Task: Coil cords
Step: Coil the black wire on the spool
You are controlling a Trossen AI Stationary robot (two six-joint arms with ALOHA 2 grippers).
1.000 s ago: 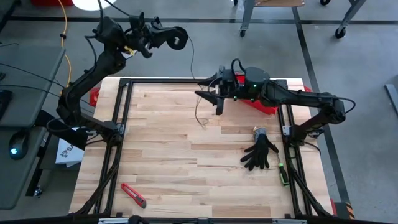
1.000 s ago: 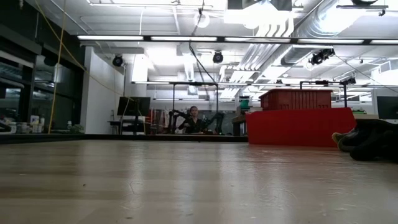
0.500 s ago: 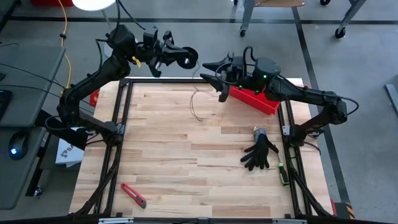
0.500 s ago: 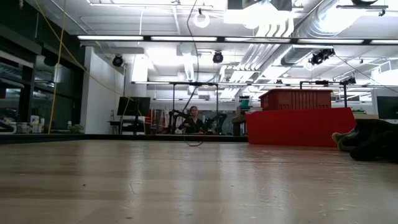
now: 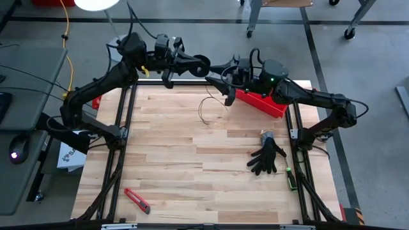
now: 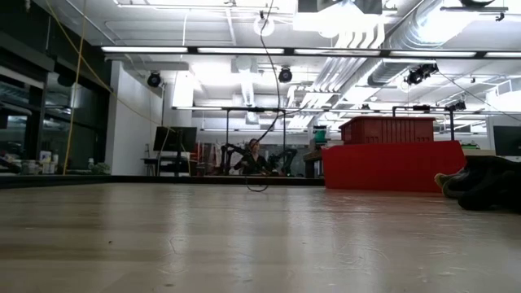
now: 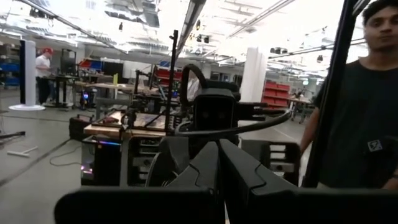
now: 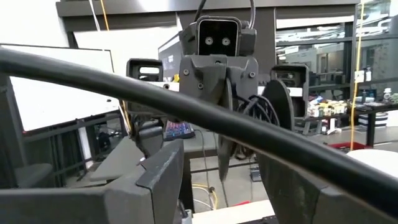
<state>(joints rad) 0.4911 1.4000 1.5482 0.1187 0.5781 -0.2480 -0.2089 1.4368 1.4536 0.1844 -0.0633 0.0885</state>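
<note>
Both arms are raised over the far edge of the surface (image 5: pixel 211 172), facing each other. The left hand (image 5: pixel 203 64) has its fingers pressed together on the small round black spool (image 8: pixel 275 104), which the right wrist view shows on edge beside those fingers with dark windings bunched at its hub. The right hand (image 5: pixel 223 82) stands just beside it with its fingers about half open and nothing between them. From the spool the cord (image 5: pixel 206 110) hangs down and ends in a loose loop lying on the far middle of the surface; the low view shows that thin strand (image 6: pixel 273 73) dropping to a small ring at the bottom.

The step in hand looks like winding: one hand holds the spool while the other is placed to take the free strand. The next move calls for the right hand to close on that very thin, slack cord near the spool and lead it round the hub without tugging it loose.

Compared with a second ago, the left hand has swung in from far left to meet the right, the right hand has pulled back toward the far edge, and the hanging loop has shifted.
</note>
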